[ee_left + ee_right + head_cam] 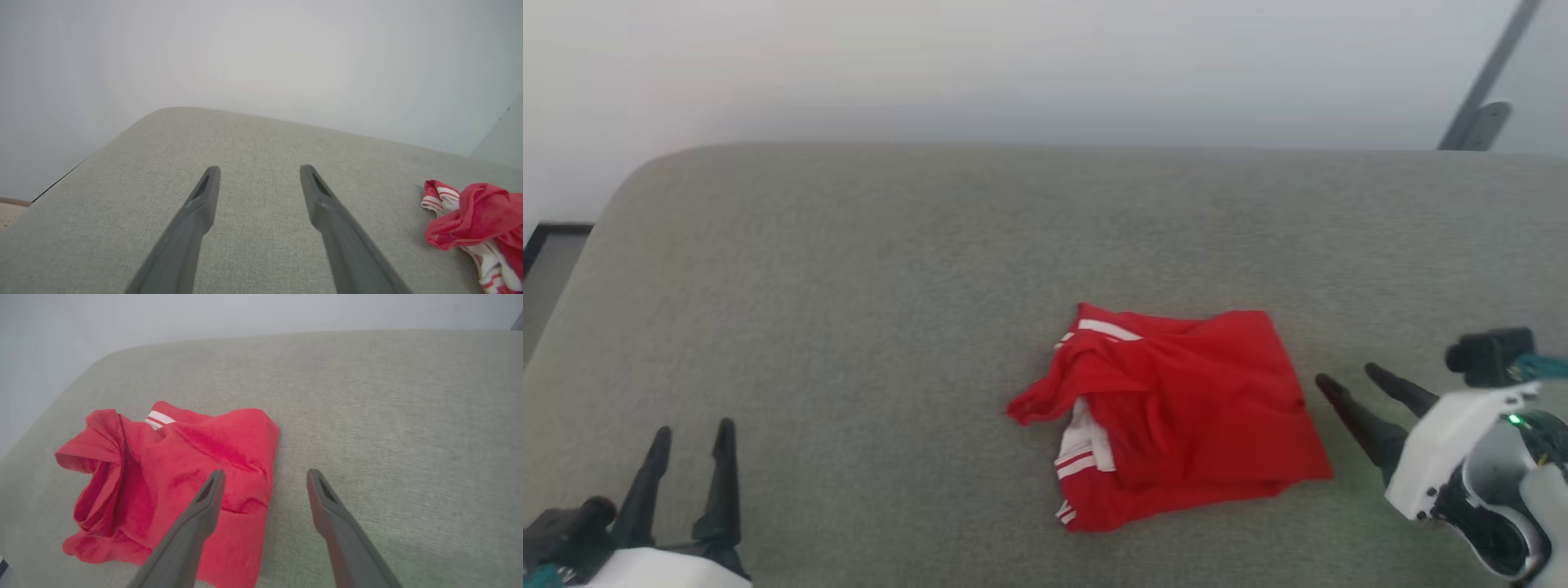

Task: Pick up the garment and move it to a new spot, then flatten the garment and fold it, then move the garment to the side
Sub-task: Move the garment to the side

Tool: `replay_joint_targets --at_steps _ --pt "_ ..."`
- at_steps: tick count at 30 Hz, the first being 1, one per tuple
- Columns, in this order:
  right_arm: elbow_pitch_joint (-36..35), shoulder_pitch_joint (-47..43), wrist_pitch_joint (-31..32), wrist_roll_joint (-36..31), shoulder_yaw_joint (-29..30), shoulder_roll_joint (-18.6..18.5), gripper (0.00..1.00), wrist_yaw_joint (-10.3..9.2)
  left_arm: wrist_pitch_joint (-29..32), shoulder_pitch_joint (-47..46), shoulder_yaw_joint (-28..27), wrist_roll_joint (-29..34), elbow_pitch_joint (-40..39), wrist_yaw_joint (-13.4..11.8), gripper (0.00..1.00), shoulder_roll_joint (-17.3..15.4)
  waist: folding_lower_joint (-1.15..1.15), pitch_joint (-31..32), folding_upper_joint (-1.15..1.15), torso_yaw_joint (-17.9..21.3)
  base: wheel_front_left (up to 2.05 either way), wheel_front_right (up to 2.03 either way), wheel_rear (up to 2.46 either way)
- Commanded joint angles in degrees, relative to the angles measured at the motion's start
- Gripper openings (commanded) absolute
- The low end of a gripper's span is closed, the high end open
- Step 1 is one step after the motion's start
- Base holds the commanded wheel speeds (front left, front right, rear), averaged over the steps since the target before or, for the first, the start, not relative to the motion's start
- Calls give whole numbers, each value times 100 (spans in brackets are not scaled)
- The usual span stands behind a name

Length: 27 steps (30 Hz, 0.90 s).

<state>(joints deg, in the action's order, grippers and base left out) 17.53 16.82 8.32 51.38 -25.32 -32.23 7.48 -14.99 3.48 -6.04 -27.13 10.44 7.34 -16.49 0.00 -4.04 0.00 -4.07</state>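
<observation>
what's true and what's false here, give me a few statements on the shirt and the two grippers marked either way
1. The garment lies bunched on the grey padded surface. True.
2. The right gripper is shut on the garment. False: it is open beside the garment, holding nothing.
3. The left gripper is open, well apart from the garment. True.
4. The garment is spread flat with lettering showing. False: it is rumpled, and no lettering shows.

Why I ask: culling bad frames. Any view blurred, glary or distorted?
Head view: soft throughout, no glare, the garment fuzzy-edged. Left wrist view: the grey surface crisp, wall washed pale. Right wrist view: weave smeared at right, likely motion blur.
</observation>
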Motion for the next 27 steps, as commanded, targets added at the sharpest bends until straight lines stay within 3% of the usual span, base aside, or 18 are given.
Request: replay_joint_targets --at_steps 1,10,14,26,27 --pt "15 68 106 17 -29 -25 100 2 -21 -89 11 4 4 14 100 -3 0 -100 0 -117 0 0 0" --pt "119 640 1726 -147 -151 -316 100 3 -21 -312 208 -95 84 14 100 37 0 -475 0 -484 0 0 0" --pt "124 786 2391 -185 -40 -261 100 3 -21 -411 267 -130 118 14 100 50 0 -649 0 -596 0 0 0" --pt "416 726 4114 -393 272 432 100 4 -21 -794 527 -206 239 14 100 119 0 -1068 0 -774 0 0 0" --pt "352 723 4172 -440 277 477 73 4 -21 -821 541 -210 254 14 100 118 0 -1080 0 -777 0 0 0"
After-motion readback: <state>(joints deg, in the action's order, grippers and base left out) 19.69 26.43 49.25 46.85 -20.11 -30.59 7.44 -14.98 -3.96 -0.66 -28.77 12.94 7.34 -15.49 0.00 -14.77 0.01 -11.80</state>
